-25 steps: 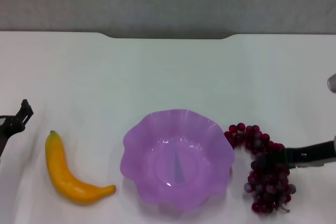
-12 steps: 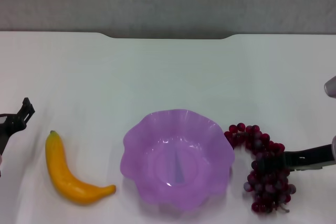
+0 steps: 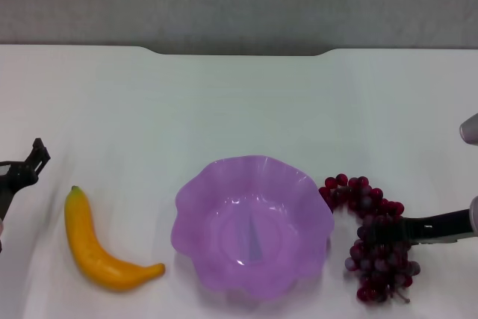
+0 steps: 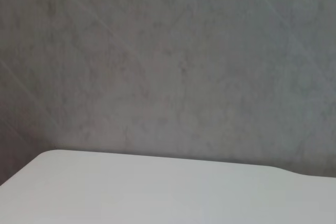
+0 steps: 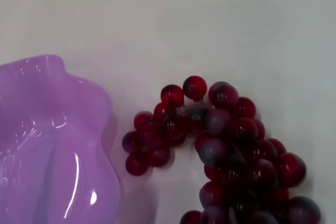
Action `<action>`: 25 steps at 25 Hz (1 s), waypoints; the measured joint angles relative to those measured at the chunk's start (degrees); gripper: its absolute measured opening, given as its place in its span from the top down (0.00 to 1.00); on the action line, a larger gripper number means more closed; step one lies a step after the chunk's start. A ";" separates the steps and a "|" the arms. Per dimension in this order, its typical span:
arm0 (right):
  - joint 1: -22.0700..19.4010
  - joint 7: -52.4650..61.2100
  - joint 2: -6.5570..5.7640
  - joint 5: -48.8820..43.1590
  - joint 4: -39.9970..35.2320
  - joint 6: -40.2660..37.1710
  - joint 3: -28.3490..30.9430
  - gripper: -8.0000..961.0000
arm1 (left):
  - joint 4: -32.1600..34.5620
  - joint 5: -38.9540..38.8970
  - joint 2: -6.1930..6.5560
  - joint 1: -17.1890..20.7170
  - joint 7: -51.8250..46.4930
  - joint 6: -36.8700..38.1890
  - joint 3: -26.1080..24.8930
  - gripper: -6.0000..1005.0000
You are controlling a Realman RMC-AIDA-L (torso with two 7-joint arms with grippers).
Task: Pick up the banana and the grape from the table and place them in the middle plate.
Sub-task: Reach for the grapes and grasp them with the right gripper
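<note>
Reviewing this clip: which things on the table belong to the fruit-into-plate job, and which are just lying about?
Part of the job: the banana, the grape, the middle plate, the table, the right gripper at the grape, and the left gripper beyond the banana.

Just lying about: nothing else shows on the table.

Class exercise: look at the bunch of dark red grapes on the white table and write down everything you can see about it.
The bunch of small, round, dark red-purple grapes, some frosted grey, glossy, looks like plastic. It lies flat on the plain white tabletop in a curved, hooked shape, just to the robot's right of the translucent purple scalloped plate, its nearest berries close to the rim; contact cannot be told. A thin stem end pokes out at its near tip. The right gripper, a dark arm reaching in from the right edge, lies across the bunch's middle.
</note>
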 joint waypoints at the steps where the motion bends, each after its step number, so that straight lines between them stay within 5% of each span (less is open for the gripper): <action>1: 0.00 -0.04 0.00 0.00 -0.13 -0.20 0.00 0.10 | -0.05 0.00 0.00 0.00 0.00 0.01 0.00 0.12; 25: 2.02 -4.49 0.26 4.40 -3.39 -8.52 -8.40 0.12 | -0.23 0.17 0.00 -0.02 0.00 0.06 0.00 0.12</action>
